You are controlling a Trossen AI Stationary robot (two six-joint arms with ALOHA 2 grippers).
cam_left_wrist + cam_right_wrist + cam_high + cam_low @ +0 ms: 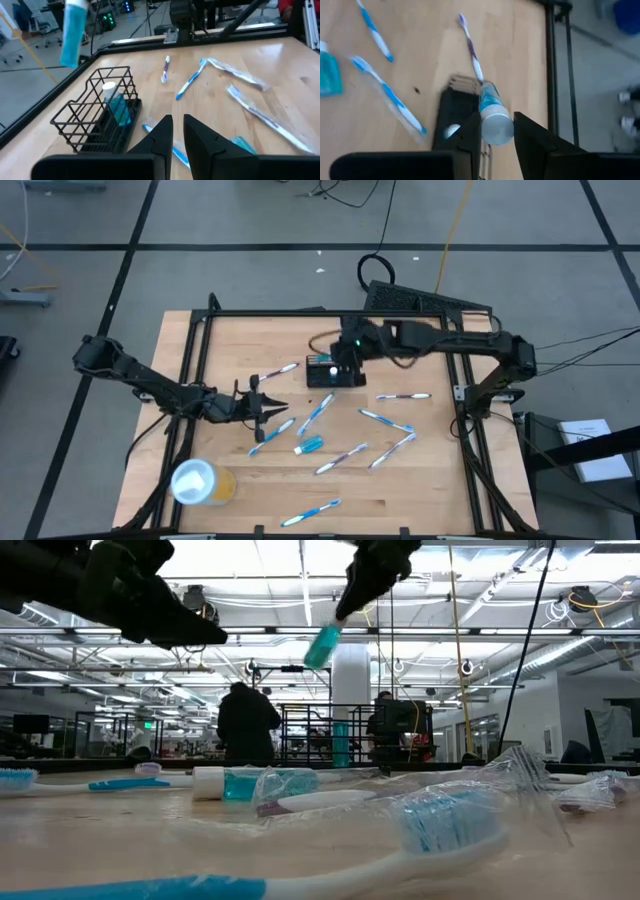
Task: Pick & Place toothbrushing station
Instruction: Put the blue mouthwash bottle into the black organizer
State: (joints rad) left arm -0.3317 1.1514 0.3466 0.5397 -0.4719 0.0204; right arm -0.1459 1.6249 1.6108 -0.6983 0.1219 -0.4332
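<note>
My right hand [497, 132] pinches a teal tube [492, 112] cap-up directly above the station [335, 373], the tube still tilted. The station sits at twelve o'clock on the tabletop [430, 480]. My left hand [262, 406], nearly pressed together, waits at nine o'clock.

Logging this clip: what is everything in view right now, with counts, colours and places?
toothbrushing station: one, black wire mesh, far middle of table
tube in station: one, teal, white cap
held tube: one, teal, above the station
loose tube: one, teal, lying mid-table
toothbrushes: about eight, mostly blue-and-white, scattered
cup: one, yellow, white lid, near left corner
people: two, dark, beyond the table
left gripper: empty, left of centre
right gripper: shut on held tube
</note>
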